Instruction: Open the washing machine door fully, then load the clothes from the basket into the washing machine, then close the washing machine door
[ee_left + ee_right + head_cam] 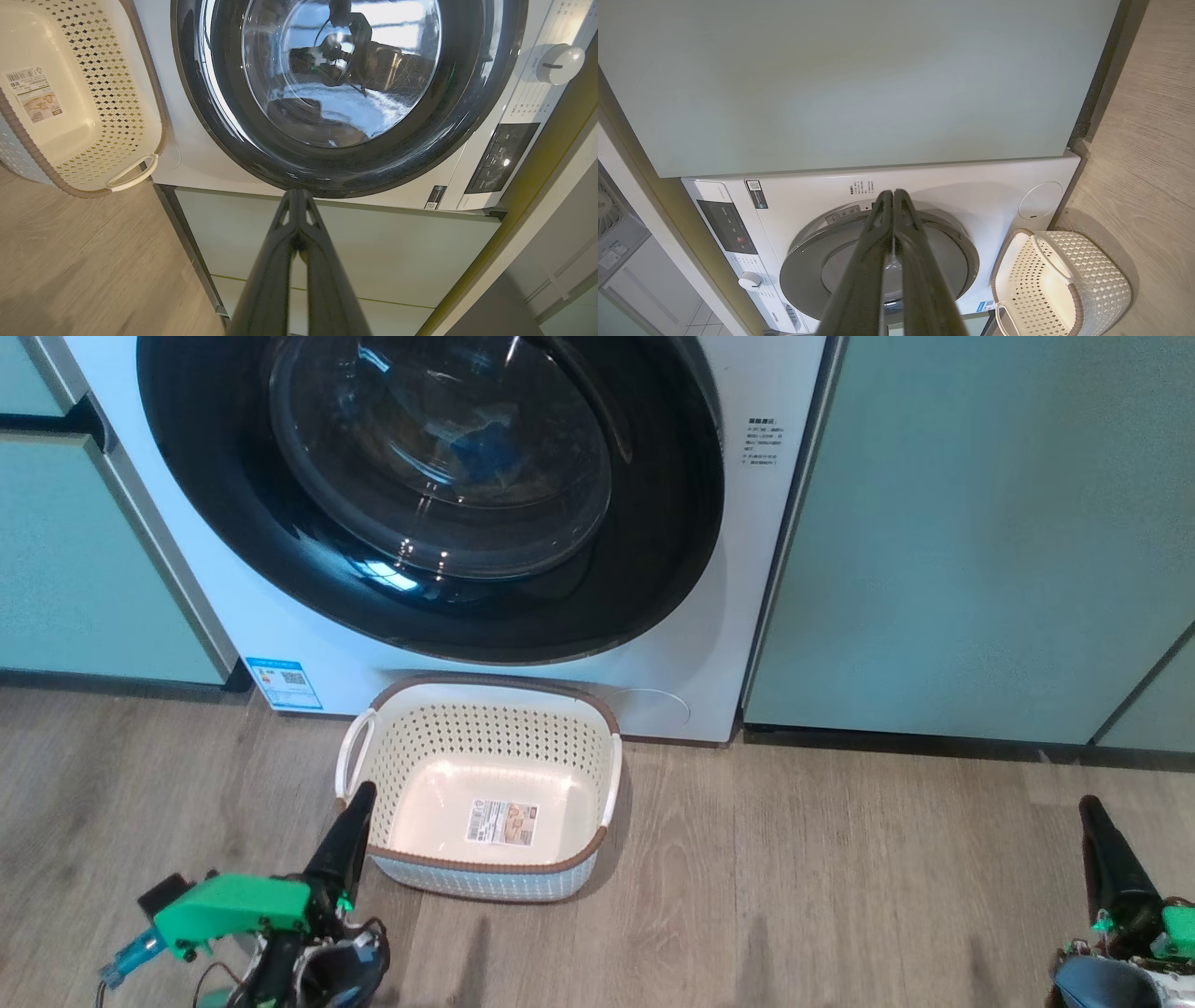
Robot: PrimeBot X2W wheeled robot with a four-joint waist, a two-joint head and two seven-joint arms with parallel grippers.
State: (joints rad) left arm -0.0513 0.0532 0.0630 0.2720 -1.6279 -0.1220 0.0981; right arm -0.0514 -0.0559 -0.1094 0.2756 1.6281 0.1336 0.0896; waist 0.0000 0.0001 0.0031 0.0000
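Wood-plank flooring (840,896) runs up to the washing machine (747,616), set between pale green cabinet doors (980,523).

Head view:
- Left gripper (362,795): fingers pressed together, holding nothing. The basket (485,866) lies just beside its tips. I cannot tell whether they touch it.
- Right gripper (1090,807): clenched and empty, with the basket well off to its left.
- The washing machine door (429,616) is ahead of and above both grippers, and seated shut.
- The basket floor carries a label and no garments. A blue patch behind the glass looks like the clothes (485,453).

Left wrist view: the door sits just beyond my closed fingertips. This view adds the dial (559,63) and the dark control panel (502,156), which the head view cuts off.

Right wrist view: the door lies beyond the fingertips. This view adds the round service cover (1040,200) and the basket's outer wall.

Handling, as I judge it:
- The door is rigid, hinged, glossy and likely slippery. Grip its outer rim, never the glass dome. I cannot make out a handle recess.
- The basket is light and will slide if nudged.
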